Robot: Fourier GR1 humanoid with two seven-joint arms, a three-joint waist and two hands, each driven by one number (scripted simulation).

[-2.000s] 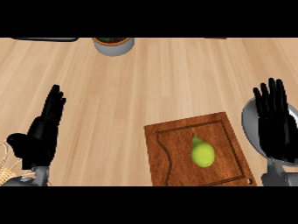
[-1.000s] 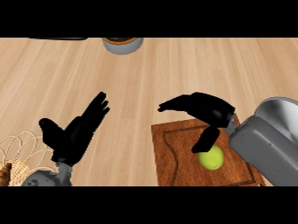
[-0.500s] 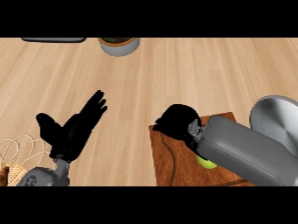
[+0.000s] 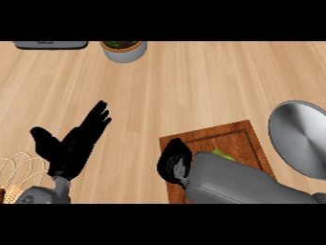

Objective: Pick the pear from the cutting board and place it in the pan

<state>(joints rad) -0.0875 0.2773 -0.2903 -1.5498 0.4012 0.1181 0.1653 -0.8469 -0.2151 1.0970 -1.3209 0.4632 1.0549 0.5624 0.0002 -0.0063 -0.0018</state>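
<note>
The right hand (image 4: 174, 160) sits over the left edge of the cutting board (image 4: 215, 136), in the lower middle of the frame. Half a second ago it was higher and further right, above the board's upper left corner. It has since slid down and to the left. Its grey forearm now lies across most of the board's lower half. The hand shows only as a dark hunched shape seen from behind, so I cannot tell whether it is open or closed, or whether it has hold of anything.

The pear (image 4: 222, 154) is on the cutting board. Only a small green sliver of it shows, just above the forearm's upper edge and to the right of the hand. Earlier the green showed lower down, beside the forearm's underside. How much of that change is the arm covering it cannot be judged.

The pan (image 4: 308, 139) lies at the right edge of the frame, just beside the board, much as it did before.

The left hand (image 4: 73, 143) rests at the lower left, open, with straight fingers pointing toward the upper right and nothing in it. Its pose is unchanged. A wire basket (image 4: 6, 167) is beside it in the lower left corner. A pot (image 4: 124, 50) stands on the desk (image 4: 193, 81) at the top.
</note>
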